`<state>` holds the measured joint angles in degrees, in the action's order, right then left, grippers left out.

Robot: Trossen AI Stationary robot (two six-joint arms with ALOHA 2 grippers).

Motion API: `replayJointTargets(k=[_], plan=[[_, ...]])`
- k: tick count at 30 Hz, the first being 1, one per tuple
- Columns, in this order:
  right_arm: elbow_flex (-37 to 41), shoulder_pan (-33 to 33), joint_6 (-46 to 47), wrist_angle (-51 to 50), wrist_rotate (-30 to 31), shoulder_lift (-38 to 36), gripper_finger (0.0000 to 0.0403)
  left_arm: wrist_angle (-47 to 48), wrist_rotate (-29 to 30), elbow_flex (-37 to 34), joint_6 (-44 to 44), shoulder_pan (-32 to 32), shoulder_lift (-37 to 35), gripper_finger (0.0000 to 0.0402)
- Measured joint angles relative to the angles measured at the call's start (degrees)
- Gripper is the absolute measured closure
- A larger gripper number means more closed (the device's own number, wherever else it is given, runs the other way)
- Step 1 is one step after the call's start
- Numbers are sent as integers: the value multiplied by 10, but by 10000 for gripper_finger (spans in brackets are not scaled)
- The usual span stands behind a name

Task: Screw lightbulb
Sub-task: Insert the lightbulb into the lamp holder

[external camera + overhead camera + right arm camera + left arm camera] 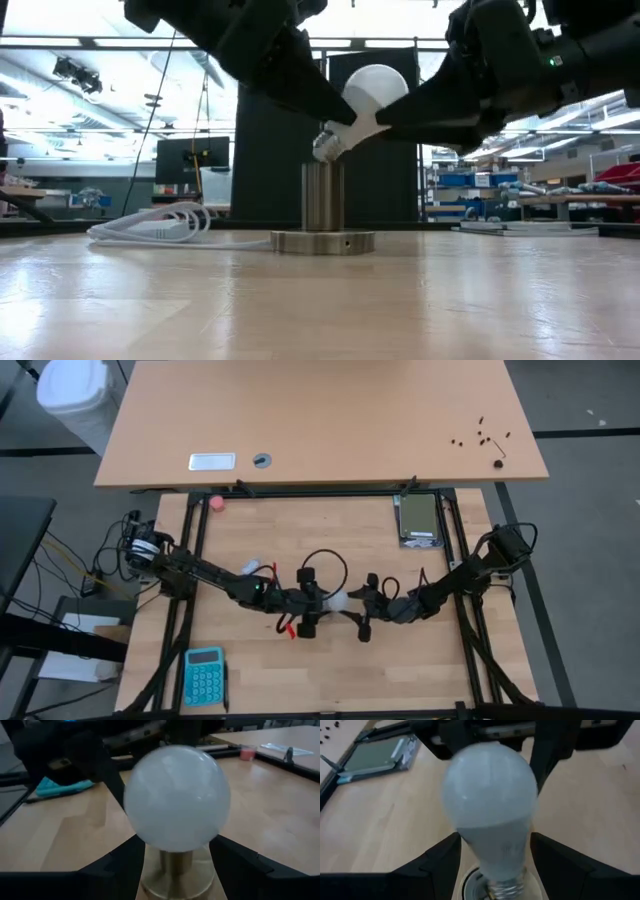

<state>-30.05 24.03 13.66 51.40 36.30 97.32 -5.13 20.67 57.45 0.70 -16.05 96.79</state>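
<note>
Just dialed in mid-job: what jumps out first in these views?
The white lightbulb stands out, tilted above the metal socket at the table's center, its screw base at the socket's mouth. Both arms meet there, the left pincer and right pincer flanking the bulb from opposite sides. A turquoise calculator lies at the near-left corner.

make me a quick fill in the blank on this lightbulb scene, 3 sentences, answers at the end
1. The lightbulb is held tilted, its screw base just above the metal ____.
2. A coiled white ____ lies on the table beside the socket.
3. In the high view, the teal calculator sits near the table's front ____ corner.

Missing words: socket; cord; left
</note>
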Motion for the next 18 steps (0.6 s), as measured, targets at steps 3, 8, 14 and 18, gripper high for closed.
replayJointTargets(k=[3,8,14,18], plan=[[-1,-7,-27,34,-19,0,170,15,-3,0,-9,-1,0,159],[-1,-38,-31,36,-71,0,170,31,15,-1,-11,-1,0,159],[-13,-50,-46,37,-92,0,171,41,27,-2,-2,-1,-4,159],[-27,-54,-66,25,-93,0,172,57,48,-3,19,-2,-30,159]])
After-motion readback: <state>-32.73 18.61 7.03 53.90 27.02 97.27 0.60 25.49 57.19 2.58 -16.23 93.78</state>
